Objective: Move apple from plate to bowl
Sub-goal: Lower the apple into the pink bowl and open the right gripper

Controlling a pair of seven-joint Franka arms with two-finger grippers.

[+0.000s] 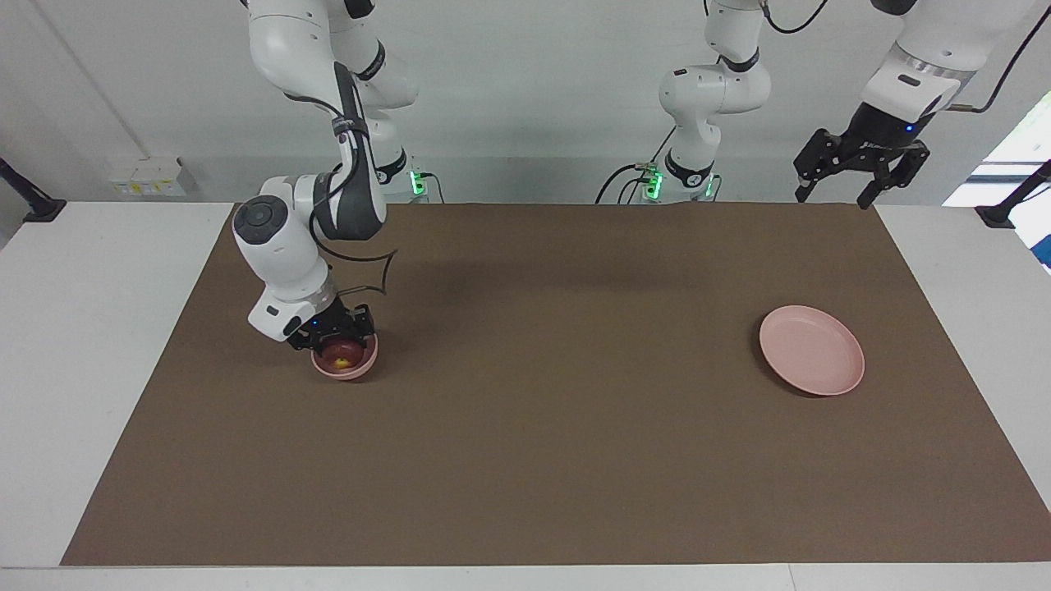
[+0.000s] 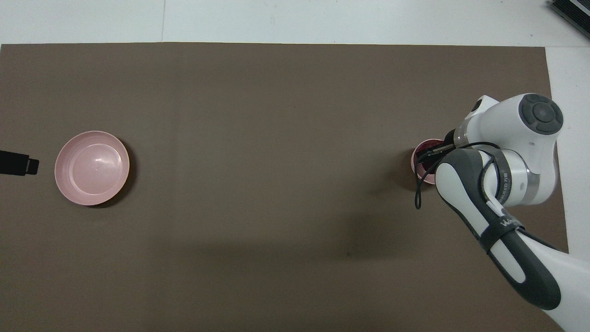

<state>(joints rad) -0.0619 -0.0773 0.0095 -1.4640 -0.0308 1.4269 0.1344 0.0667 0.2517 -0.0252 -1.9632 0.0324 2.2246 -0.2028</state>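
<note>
Facing view, read from its left edge across: your right gripper (image 1: 343, 338) is down at the bowl (image 1: 346, 362), which sits toward the right arm's end of the table, and the apple (image 1: 341, 354) shows inside the bowl right under the fingers. Whether those fingers grip the apple or have parted from it, you cannot tell — the wrist hides them, and from overhead the arm covers most of the bowl (image 2: 420, 161). By the look of it the step in hand is the release, so open fully before you lift, then rise straight up so a finger does not catch the rim and drag or tip the bowl. Watch that the apple settles on the bowl's floor and does not cling to a pad. Farther across, the plate (image 1: 812, 350) lies bare toward the left arm's end. Last, the left gripper (image 1: 836, 190) waits raised at the left arm's end of the mat, about in line with the plate — fingers spread wide, holding nothing; leave it there.
</note>
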